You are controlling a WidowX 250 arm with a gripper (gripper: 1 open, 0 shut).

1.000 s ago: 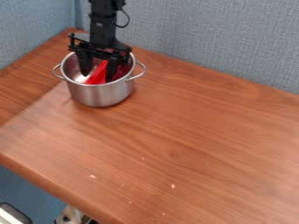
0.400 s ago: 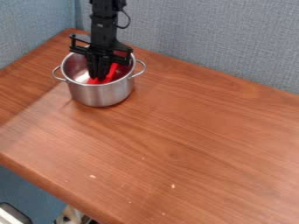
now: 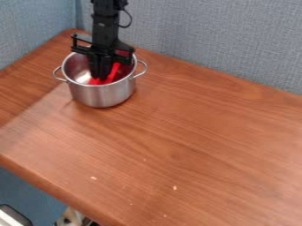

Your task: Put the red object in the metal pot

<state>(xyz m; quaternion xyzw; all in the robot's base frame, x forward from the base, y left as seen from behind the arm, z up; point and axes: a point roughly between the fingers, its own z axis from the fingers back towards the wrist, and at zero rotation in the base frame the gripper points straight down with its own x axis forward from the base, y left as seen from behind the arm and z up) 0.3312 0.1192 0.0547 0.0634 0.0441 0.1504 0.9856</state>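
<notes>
Arm (image 3: 106, 16) reaches down at the table's (image 3: 177, 137) far-left corner, gripper (image 3: 102, 64) lowered into the metal pot (image 3: 99, 93). Jaws are closed at the red object (image 3: 112, 76); grip unconfirmed.

The robot arm (image 3: 105, 19) is black, a dull and dark black. Its upper part is slim, and one thin black cable makes a small curve beside it. The gripper (image 3: 101, 58) is also black, with narrow, angular parts; small markings I cannot read.

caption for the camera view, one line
Black jaws reaching into a shiny steel pot with the red object inside
</notes>
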